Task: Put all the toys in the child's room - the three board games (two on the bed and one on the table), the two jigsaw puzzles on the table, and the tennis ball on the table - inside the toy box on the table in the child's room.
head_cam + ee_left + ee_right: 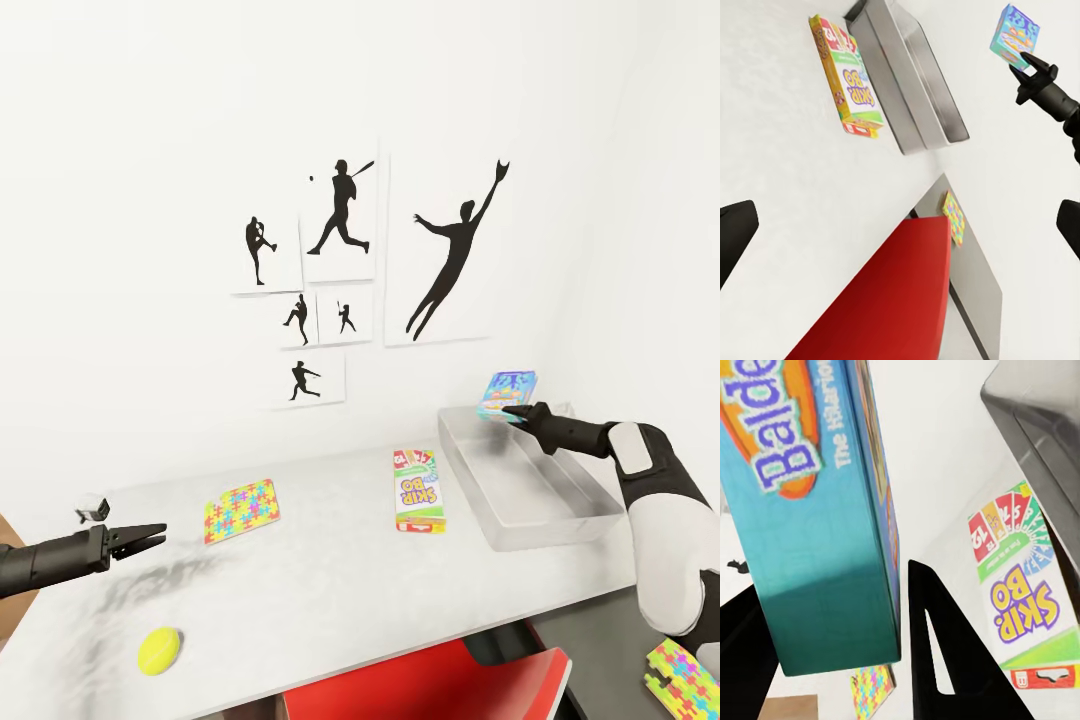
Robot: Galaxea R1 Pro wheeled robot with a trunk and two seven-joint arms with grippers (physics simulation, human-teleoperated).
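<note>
Right gripper (515,412) is clamped on the blue board game (507,394), holding it in the air above the far end of the grey toy box (592,516); the green-white board game (419,490) lies flat on the table (330,580) just beside the box, on the side away from that gripper. Left gripper (150,536) hovers with its fingers wide open and nothing between them, a jigsaw puzzle (241,508) lying just ahead of its tips and the tennis ball (159,650) below and nearer the table's front edge, while a second jigsaw puzzle (685,680) shows low beside the right arm
</note>
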